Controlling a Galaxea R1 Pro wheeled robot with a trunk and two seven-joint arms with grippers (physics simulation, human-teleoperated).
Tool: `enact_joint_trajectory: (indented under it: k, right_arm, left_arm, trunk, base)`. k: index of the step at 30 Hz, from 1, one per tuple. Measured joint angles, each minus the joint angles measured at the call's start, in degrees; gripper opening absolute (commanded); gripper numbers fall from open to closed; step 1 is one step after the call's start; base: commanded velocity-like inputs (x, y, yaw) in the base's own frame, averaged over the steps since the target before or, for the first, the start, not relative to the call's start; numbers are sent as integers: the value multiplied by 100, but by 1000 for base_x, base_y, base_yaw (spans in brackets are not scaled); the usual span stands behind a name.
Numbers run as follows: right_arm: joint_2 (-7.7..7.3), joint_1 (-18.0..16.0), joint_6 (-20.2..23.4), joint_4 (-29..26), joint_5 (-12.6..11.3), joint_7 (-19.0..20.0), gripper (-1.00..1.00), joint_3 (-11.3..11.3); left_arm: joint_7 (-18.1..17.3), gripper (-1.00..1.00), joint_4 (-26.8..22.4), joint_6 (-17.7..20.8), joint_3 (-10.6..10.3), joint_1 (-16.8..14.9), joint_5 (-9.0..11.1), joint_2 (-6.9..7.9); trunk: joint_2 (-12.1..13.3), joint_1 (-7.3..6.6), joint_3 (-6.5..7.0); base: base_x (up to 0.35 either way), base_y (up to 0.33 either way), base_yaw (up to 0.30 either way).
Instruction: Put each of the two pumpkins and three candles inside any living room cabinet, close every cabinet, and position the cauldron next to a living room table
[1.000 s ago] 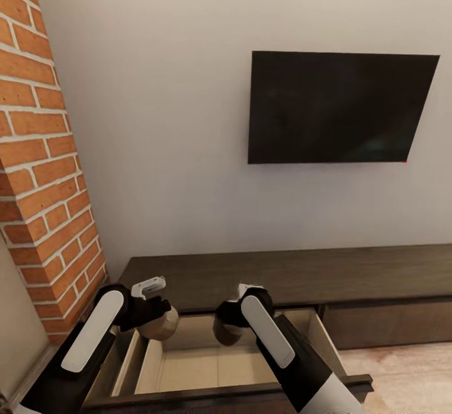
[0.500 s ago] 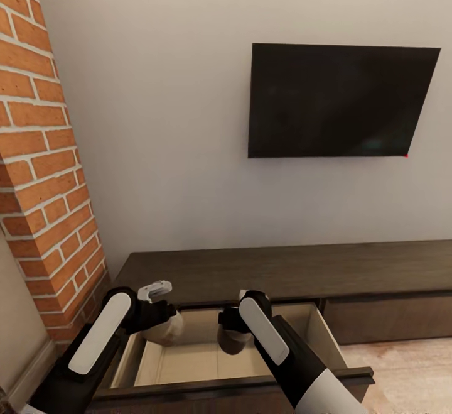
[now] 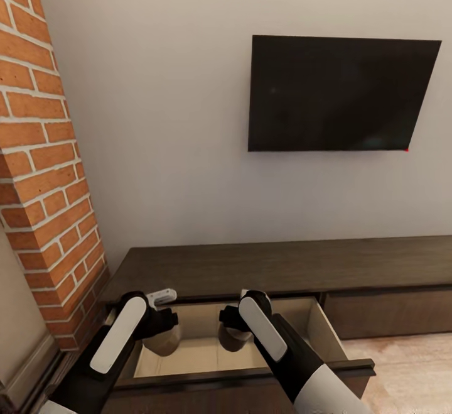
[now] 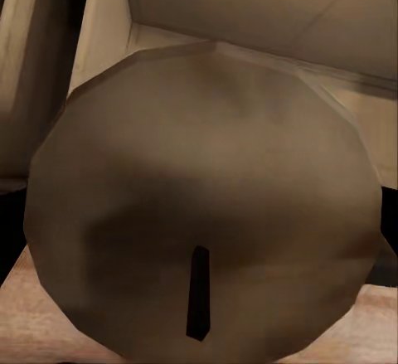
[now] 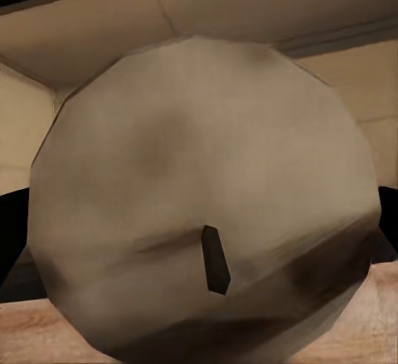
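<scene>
While held over the open drawer (image 3: 323,329) of the cabinet (image 3: 263,268), two candles (image 3: 162,342) show as stubby, faceted cylinders — dull grey-brown, each with a short dark wick. Seen end-on in the left wrist view, left candle (image 4: 203,198) darker and browner; in the right wrist view, right candle (image 5: 203,198) paler, grey-beige, with a smudged shadow low on its face.

Left gripper (image 3: 160,329) clenched on the left candle, right gripper (image 3: 233,329) clenched on the right candle (image 3: 231,340); fingers themselves mostly hidden behind the candles in the wrist views. Both candles hanging side by side but apart, above the pale wood drawer floor, near the back of the opening.

Drawer pulled well out, dark front edge nearest the robot, pale side walls flanking both arms — free floor visible between and before the candles. Nothing else visible inside the drawer. Brick column (image 3: 44,169) close on the left of the cabinet; television (image 3: 342,93) on the wall above; closed drawer front (image 3: 389,313) to the right.
</scene>
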Motion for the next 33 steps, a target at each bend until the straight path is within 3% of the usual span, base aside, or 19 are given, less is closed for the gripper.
enact_joint_trajectory:
  k: [3, 9, 21, 33]
  right_arm:
    - [-3, -87, -127, 248, 53, 216, -100, 2]
    - [1, -150, -236, 421, 373, 643, -100, 2]
    - [2, -153, -550, 539, 408, 888, -100, 10]
    - [2, -153, -561, 548, 411, 922, -100, 11]
  left_arm:
    - [-31, -100, 19, -29, 1, -1, -103, -10]
    - [-278, -100, 99, -62, 1, -1, -292, -13]
    - [-437, -100, 109, -201, 8, -1, -380, 2]
    - [-454, -100, 108, -445, 9, -2, -370, 47]
  trunk:
    - [-120, 66, -54]
    - [-361, 198, -162]
    - [-842, 461, -377]
    - [-844, 459, -377]
  base:
    - [0, 0, 0]
    - [0, 0, 0]
    - [0, 0, 0]
    - [76, 0, 0]
